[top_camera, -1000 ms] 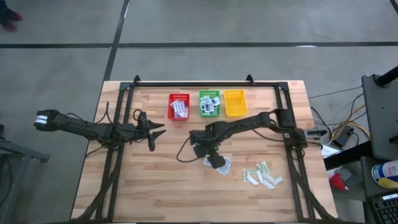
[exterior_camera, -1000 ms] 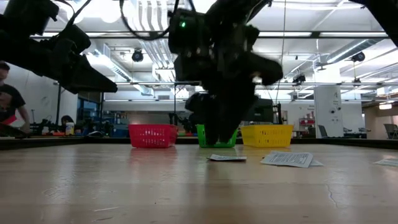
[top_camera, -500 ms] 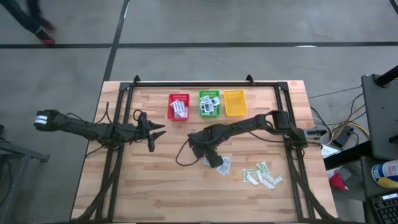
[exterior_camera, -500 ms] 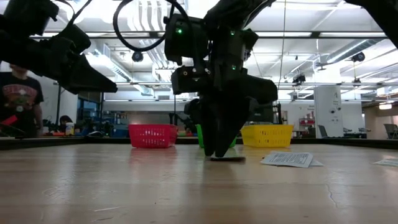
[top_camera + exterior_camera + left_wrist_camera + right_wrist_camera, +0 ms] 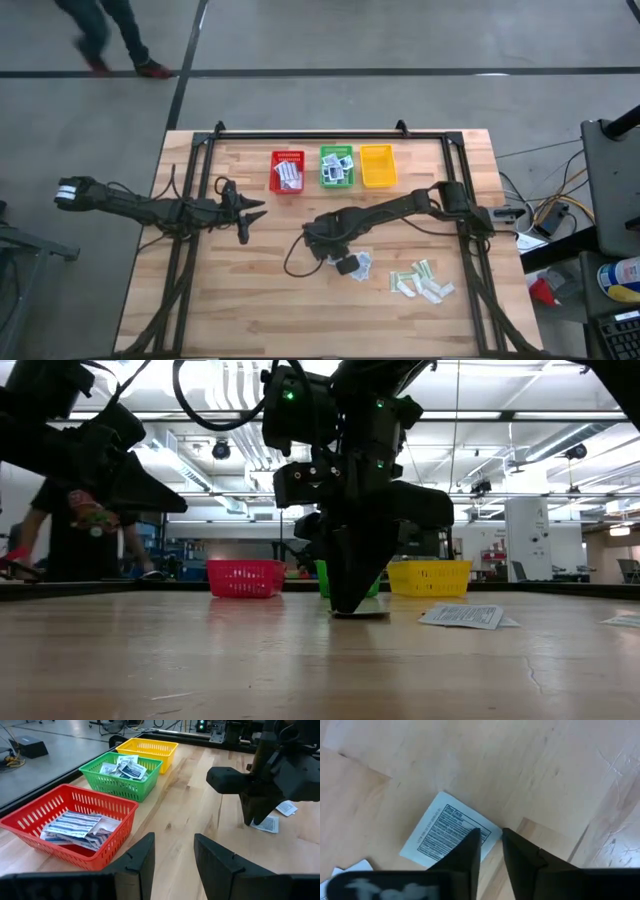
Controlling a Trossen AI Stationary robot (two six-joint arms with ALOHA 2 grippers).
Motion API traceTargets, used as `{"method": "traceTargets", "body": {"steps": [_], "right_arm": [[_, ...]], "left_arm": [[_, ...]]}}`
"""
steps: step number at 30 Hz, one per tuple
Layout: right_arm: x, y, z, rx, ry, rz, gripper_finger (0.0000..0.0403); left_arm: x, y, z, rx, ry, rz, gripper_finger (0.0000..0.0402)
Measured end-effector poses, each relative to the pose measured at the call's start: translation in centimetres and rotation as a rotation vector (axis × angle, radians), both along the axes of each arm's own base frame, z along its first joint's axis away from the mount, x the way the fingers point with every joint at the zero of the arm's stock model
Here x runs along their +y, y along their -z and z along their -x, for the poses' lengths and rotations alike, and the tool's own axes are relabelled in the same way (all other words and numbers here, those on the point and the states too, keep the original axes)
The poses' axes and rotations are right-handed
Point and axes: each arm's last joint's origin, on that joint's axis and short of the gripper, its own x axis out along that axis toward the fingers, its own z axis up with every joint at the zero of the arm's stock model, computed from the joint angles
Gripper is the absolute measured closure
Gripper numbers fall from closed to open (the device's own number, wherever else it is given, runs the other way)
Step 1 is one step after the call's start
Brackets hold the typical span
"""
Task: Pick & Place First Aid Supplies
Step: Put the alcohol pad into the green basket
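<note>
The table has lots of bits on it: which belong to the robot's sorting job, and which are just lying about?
Part of the job:
- square packet under the right gripper, fingers closing around its edge
- loose packets on the table
- packets already sorted into the red basket and green basket
- yellow basket

Just lying about:
- cables beside the table
- left gripper, waiting open
</note>
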Motion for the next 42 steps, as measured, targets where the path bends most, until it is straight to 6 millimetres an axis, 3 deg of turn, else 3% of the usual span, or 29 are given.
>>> {"method": "traceTargets", "body": {"steps": [8,15,24,27,32,42], "right_arm": [[0.0,0.0,0.0,-0.002,0.000,-0.001,0.0390],[-0.2,-0.4,0.0,-0.008,0.027,0.013,0.0394],[-1.3,-3.3,0.5,-0.052,0.048,-0.048,0.0395],[-2.0,-4.7,0.5,-0.082,0.053,-0.144,0.0395],[-3.2,-5.2,0.5,-0.072,0.042,-0.353,0.0395],[-5.2,-6.7,0.7,-0.071,-0.078,-1.018,0.0395]], "left_arm": [[0.0,0.1,0.0,-0.005,0.000,0.020,0.0268],[0.0,0.1,0.0,-0.005,0.000,0.022,0.0268],[0.0,0.1,0.0,-0.005,0.000,0.022,0.0268],[0.0,0.1,0.0,-0.006,0.000,0.023,0.0268],[0.0,0.1,0.0,-0.006,0.000,0.024,0.0268],[0.0,0.1,0.0,-0.006,0.001,0.023,0.0268]]}}
